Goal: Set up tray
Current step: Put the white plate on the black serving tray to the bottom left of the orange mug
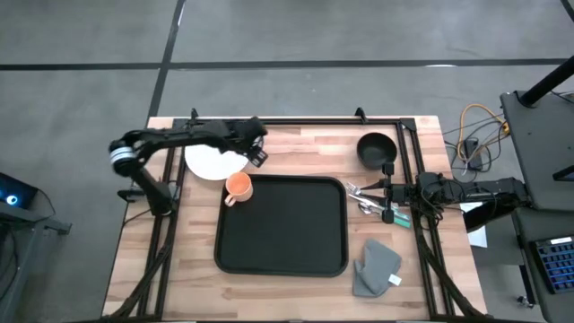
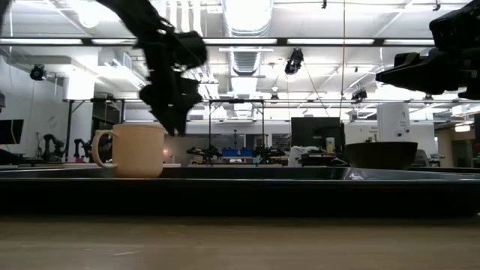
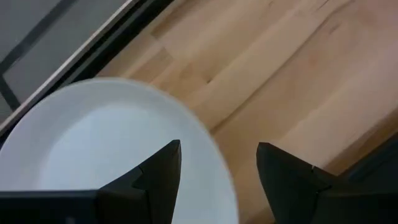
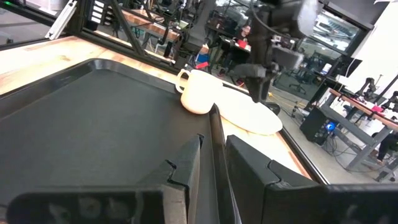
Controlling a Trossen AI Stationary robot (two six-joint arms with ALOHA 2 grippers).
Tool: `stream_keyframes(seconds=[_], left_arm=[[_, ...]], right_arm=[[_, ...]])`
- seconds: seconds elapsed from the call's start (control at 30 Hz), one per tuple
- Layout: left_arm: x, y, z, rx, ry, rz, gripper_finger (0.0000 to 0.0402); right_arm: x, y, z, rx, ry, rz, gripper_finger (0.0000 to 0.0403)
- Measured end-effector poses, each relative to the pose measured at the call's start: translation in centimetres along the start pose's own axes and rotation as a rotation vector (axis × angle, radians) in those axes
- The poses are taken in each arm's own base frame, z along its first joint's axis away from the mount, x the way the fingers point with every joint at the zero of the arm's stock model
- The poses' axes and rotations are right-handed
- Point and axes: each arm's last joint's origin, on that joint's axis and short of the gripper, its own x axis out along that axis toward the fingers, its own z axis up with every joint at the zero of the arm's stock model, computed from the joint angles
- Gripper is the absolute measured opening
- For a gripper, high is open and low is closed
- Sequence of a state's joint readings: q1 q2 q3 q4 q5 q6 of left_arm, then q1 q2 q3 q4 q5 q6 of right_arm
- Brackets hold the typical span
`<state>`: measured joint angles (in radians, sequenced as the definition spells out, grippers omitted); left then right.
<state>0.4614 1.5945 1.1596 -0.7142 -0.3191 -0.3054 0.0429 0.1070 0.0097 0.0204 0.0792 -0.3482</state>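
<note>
The black tray [image 1: 281,224] lies mid-table. An orange mug [image 1: 238,187] stands upright in its far left corner. A white plate [image 1: 213,161] rests flat on the wood just beyond that corner. My left gripper [image 3: 217,162] is open above the plate's edge nearest the tray; one finger is over the plate [image 3: 112,155] and the other over bare wood. In the low view it hangs behind the mug [image 2: 135,150]. My right gripper [image 4: 214,155] is raised off the table at the tray's right side, pointing across the tray [image 4: 93,118], its fingers a narrow gap apart with nothing between them.
A black bowl [image 1: 377,149] stands right of the tray's far corner. Cutlery [image 1: 366,196] lies on the wood under my right gripper. A grey folded cloth [image 1: 375,267] is near the tray's near right corner. Black frame rails [image 1: 167,193] run along the table's left, right and far edges.
</note>
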Motion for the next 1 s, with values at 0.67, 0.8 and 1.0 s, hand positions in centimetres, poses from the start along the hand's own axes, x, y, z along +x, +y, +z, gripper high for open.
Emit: stream_keyframes(seconds=[0.67,0.8,1.0], left_arm=[[4.3,-1.9,3.0,-0.104,0.114,0.194,0.0189],[4.8,-2.1,3.0,-0.131,0.110,0.191,0.0189],[5.7,-2.2,2.4,-0.136,0.141,0.202,0.0189]], right_arm=[[0.0,0.0,0.0,0.000,0.000,0.000,0.0068],[0.0,0.0,0.0,0.000,0.000,0.000,0.0068],[0.0,0.0,0.0,0.000,0.000,0.000,0.0068]])
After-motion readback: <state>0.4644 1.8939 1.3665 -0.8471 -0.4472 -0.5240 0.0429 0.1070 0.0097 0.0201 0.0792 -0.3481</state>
